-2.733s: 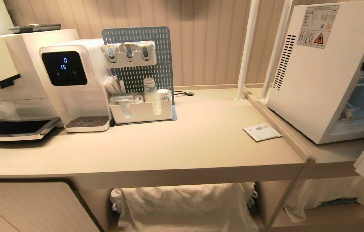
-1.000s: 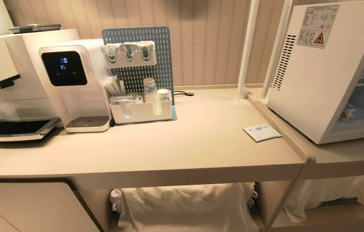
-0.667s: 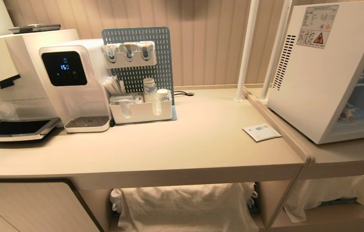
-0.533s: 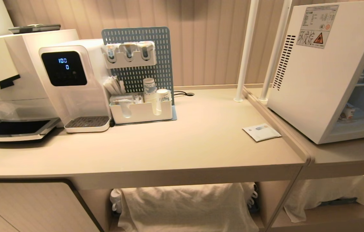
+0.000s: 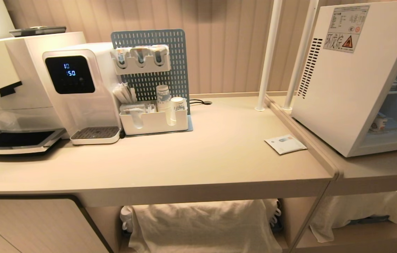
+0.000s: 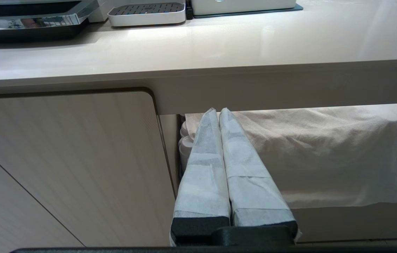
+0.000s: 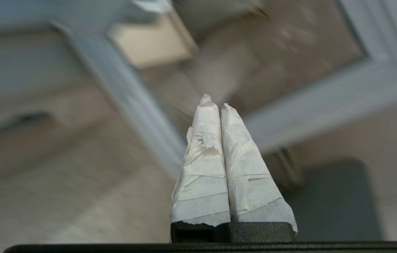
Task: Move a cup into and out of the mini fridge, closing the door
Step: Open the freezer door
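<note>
- Far left of the counter, a big white coffee machine sits with its dark drip tray out front.
- Next along, the water dispenser, black screen lit with blue digits, a grated tray at its foot.
- Then the blue pegboard with a white bin below it; patterned paper cups stand stacked in that bin.
- Down under the counter, a white cloth drapes over the lower shelf. The left gripper hangs in front of it, below the counter's edge, its taped fingers pressed together, nothing between them.
- Moving right, a small flat packet lies on the counter near its right end, just beside two white poles.
- Now the mini fridge on the lower side surface, vent slots and a warning-triangle sticker on its side wall.
- Inside it, the cup sits on the bottom floor, below a wire shelf, orange marks showing. I cannot tell whether glass stands in front of it.
- The right gripper is out of the head view; its own view is blurred, white frame bars behind it. Taped fingers clamped tip to tip, holding nothing.
</note>
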